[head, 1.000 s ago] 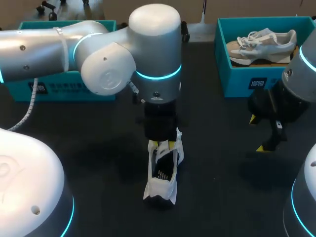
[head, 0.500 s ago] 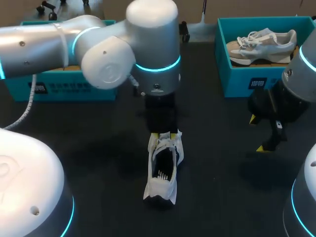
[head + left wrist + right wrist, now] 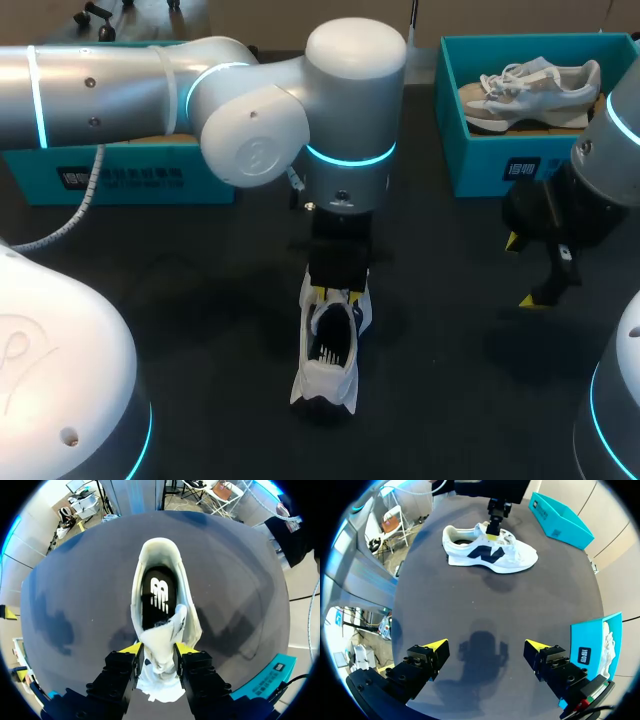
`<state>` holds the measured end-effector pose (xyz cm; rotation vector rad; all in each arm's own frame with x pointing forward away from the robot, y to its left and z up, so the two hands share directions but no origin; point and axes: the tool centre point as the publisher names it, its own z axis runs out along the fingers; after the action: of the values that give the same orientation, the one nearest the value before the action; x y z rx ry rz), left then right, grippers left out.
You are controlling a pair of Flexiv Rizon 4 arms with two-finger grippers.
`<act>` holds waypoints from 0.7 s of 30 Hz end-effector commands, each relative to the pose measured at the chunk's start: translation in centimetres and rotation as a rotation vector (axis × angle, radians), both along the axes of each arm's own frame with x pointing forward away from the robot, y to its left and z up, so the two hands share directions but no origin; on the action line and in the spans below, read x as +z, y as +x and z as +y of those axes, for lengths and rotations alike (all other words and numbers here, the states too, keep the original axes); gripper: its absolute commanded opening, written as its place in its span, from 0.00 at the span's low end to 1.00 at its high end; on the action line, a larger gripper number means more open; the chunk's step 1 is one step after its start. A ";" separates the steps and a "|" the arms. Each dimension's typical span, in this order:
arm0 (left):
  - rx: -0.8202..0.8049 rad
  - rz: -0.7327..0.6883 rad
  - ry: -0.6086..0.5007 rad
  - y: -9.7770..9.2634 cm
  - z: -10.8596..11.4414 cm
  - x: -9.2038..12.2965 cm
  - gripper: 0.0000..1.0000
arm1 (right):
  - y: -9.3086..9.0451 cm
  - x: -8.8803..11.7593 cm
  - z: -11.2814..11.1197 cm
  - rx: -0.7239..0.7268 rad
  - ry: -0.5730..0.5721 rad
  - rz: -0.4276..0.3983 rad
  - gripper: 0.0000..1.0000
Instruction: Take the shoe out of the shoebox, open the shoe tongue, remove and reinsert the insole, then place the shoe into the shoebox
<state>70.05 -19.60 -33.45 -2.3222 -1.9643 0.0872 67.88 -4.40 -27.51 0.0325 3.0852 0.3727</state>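
Pinching the tongue (image 3: 161, 639) from both sides, your left tool (image 3: 159, 650) anchors nothing else: the shoe (image 3: 328, 350) stands loose on the surface (image 3: 190, 300), so a hard pull may tip it. Your right tool (image 3: 486, 647) hangs wide, empty.

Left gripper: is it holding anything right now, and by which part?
Yes: the left gripper is shut on the white shoe by its tongue, pinched from both sides. The right gripper is open and empty.
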 end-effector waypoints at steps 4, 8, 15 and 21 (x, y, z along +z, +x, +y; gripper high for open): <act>0.008 -0.034 -0.070 -0.4 0.8 1.4 0.37 | -0.1 -0.1 0.0 -0.001 -0.001 -0.003 1.00; 0.034 -0.040 -0.099 0.4 0.2 2.3 0.37 | -0.1 -0.1 0.0 -0.001 -0.001 -0.003 1.00; 0.046 -0.041 -0.110 1.1 0.1 2.6 0.36 | -0.1 -0.1 0.0 -0.001 -0.001 -0.003 1.00; 0.039 -0.021 -0.071 0.9 0.1 0.9 0.30 | -0.1 -0.1 0.0 -0.001 -0.001 -0.003 1.00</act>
<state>70.76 -18.97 -31.68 -2.3435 -2.0568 0.1422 67.88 -4.40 -27.51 0.0324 3.0852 0.3727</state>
